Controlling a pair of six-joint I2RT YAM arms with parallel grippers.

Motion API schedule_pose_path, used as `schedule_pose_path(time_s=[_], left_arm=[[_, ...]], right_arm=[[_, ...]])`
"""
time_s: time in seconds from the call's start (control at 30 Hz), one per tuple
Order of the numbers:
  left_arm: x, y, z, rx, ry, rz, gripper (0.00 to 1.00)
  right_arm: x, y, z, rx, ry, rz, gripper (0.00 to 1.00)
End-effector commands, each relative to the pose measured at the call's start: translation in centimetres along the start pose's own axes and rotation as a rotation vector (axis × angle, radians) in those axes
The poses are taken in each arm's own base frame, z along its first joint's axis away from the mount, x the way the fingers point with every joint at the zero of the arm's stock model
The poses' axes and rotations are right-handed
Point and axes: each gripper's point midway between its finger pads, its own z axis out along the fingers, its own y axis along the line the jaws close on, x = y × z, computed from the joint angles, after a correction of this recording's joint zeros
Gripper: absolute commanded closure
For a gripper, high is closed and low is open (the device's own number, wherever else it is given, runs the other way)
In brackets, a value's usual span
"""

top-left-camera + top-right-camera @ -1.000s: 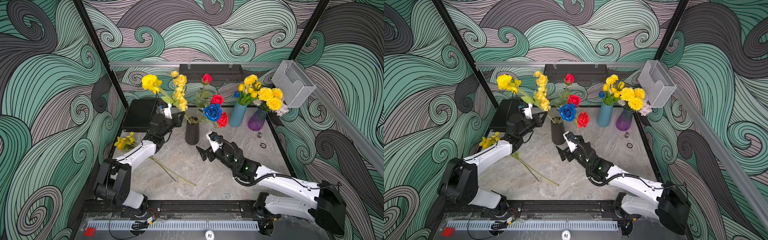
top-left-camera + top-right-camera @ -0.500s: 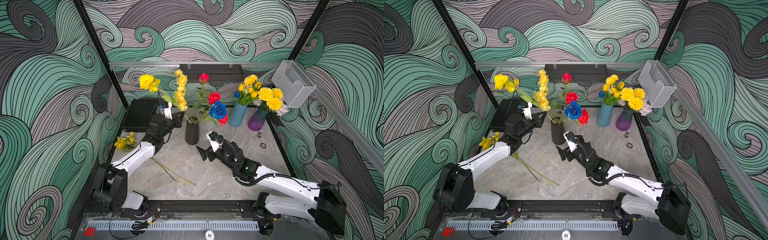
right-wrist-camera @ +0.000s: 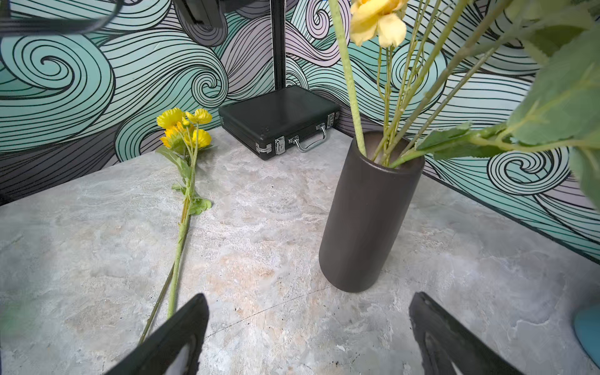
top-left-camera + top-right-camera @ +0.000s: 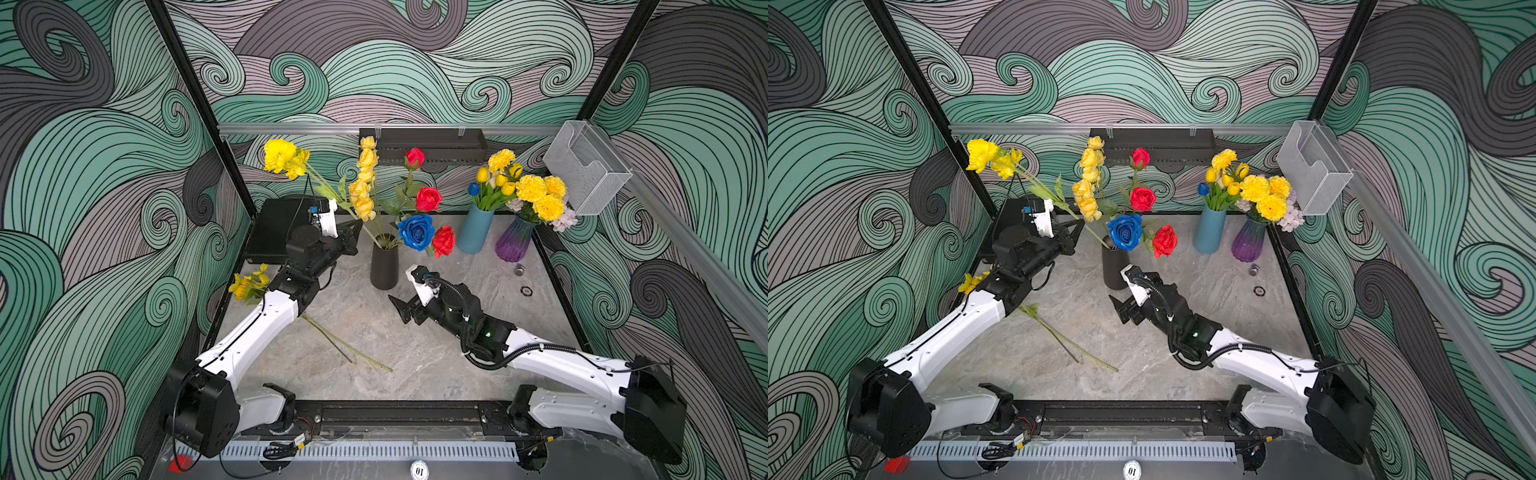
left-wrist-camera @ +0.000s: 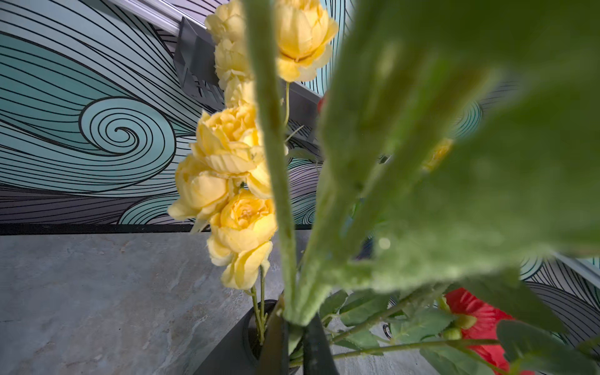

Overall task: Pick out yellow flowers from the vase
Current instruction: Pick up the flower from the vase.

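Yellow poppy stem clenched in left jaws near black vase; right jaws released.

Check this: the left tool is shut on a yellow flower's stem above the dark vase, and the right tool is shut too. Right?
No, the right tool is open: the right wrist view shows its jaws wide apart and empty. The left tool is shut on the yellow flower's stem above the dark vase.
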Motion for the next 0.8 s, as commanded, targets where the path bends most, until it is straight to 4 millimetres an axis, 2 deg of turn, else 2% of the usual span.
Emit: schedule_pose_path(time_s=[0.0, 0.2, 0.37, 0.5, 0.77], left_arm=[[-3.6, -2.5, -2.1, 0.015, -0.045, 0.034, 0.95], [-6.6, -3.2, -4.8, -0.053, -0.061, 0.049, 0.97], [-8.5, -4.0, -6.9, -0.078, -0.084, 0.049, 0.97], [-10.2, -3.9, -8.7, -0.143, -0.108, 0.034, 0.97], [-11.8, -4.1, -13.1, -0.219, -0.133, 0.059, 0.97]], right_arm=[[-3.0, 0.3, -0.1, -0.026, -0.09, -0.029, 0.06], [-3.9, 1.0, -0.3, -0.066, -0.129, -0.08, 0.11], [-4.3, 2.2, -0.2, -0.129, -0.146, -0.113, 0.19], [-4.6, 3.3, -0.5, -0.184, -0.176, -0.137, 0.21], [-5.1, 6.0, -0.9, -0.285, -0.199, -0.196, 0.27]])
